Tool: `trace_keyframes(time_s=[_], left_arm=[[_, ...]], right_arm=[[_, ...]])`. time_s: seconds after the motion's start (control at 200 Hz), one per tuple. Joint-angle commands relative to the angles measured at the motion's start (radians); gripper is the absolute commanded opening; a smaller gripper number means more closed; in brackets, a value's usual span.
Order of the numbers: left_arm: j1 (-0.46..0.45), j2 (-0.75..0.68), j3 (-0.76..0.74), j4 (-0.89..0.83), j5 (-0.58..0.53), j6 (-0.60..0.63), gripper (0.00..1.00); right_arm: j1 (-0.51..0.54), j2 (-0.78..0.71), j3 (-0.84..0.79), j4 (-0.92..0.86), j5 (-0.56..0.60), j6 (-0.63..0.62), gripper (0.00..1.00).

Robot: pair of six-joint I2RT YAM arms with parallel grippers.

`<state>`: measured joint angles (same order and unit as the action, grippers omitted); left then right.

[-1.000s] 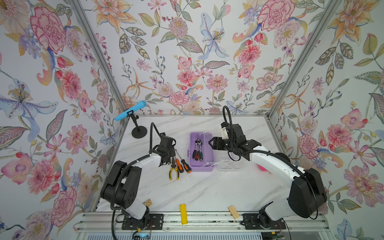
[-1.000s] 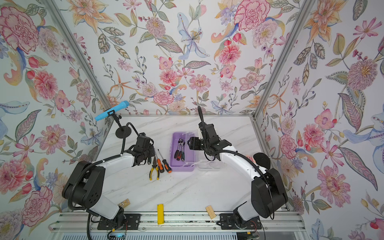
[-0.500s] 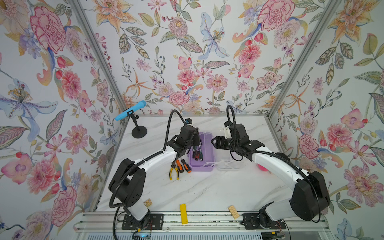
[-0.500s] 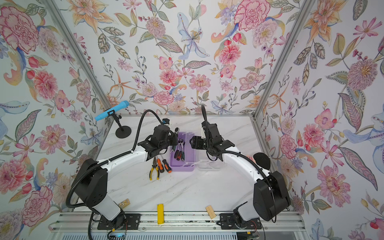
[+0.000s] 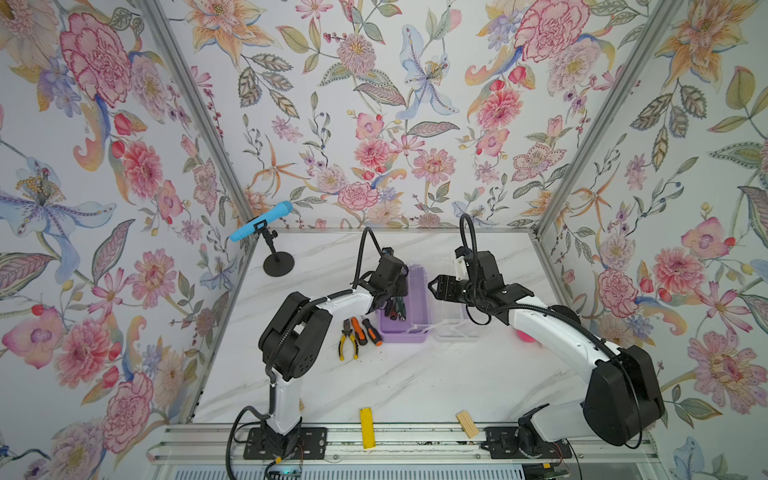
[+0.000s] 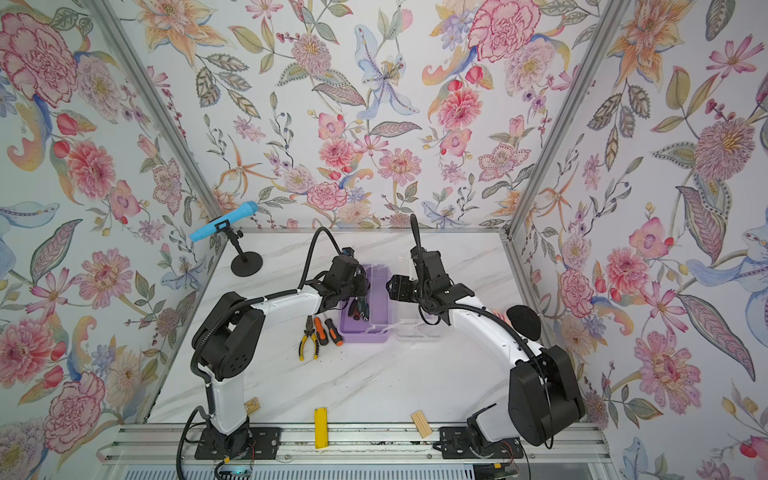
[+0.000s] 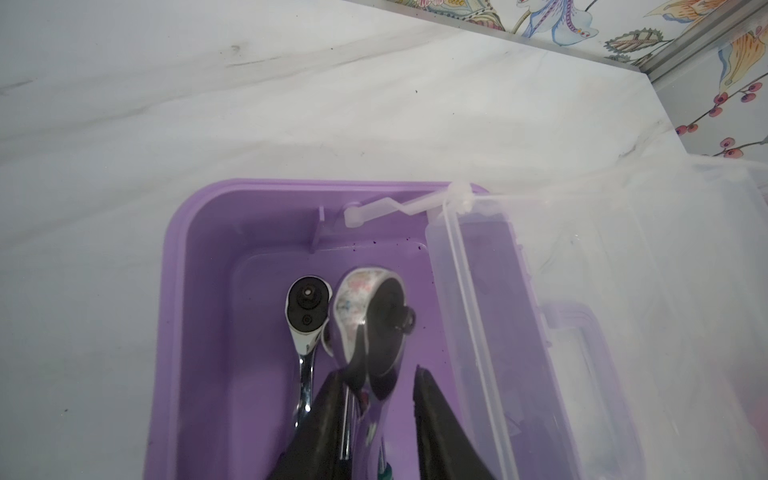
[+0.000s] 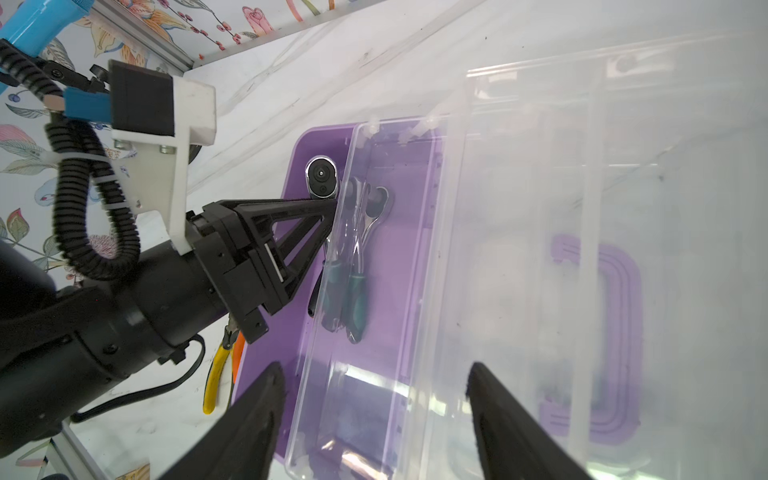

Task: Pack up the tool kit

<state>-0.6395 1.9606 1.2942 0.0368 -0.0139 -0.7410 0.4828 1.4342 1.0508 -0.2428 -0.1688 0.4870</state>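
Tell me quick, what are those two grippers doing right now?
Left gripper: open, a ratchet loose between its jaws.
Right gripper: open, empty, by the clear lid.

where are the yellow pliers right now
In both top views the yellow pliers lie on the table, left of the lilac case, beside two orange-black screwdrivers.

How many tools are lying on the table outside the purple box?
3, side by side left of the purple box in a top view: yellow-handled pliers farthest from it, an orange screwdriver in the middle, a black-and-orange screwdriver nearest it. The left arm may hide more.
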Motion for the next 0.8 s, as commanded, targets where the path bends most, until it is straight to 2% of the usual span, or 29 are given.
trace_keyframes(time_s=[0.0, 0.22, 0.48, 0.621, 0.796], left_arm=[[0.015, -0.001, 0.004, -0.018, -0.038, -0.008, 0.35], [0.040, -0.015, -0.031, -0.003, -0.068, -0.019, 0.38], [0.050, -0.024, -0.033, -0.004, -0.037, 0.001, 0.37], [0.041, -0.103, -0.080, 0.031, -0.040, 0.030, 0.38], [0.041, -0.220, -0.152, -0.006, -0.101, 0.058, 0.38]], right_arm=[[-0.002, -0.032, -0.003, -0.003, -0.006, 0.002, 0.71], [-0.004, -0.026, 0.005, -0.006, -0.007, -0.002, 0.72], [-0.004, -0.025, 0.006, -0.007, -0.011, -0.004, 0.72], [-0.001, -0.036, 0.014, -0.007, -0.018, -0.005, 0.72], [0.014, -0.068, 0.012, -0.008, -0.015, -0.009, 0.71]])
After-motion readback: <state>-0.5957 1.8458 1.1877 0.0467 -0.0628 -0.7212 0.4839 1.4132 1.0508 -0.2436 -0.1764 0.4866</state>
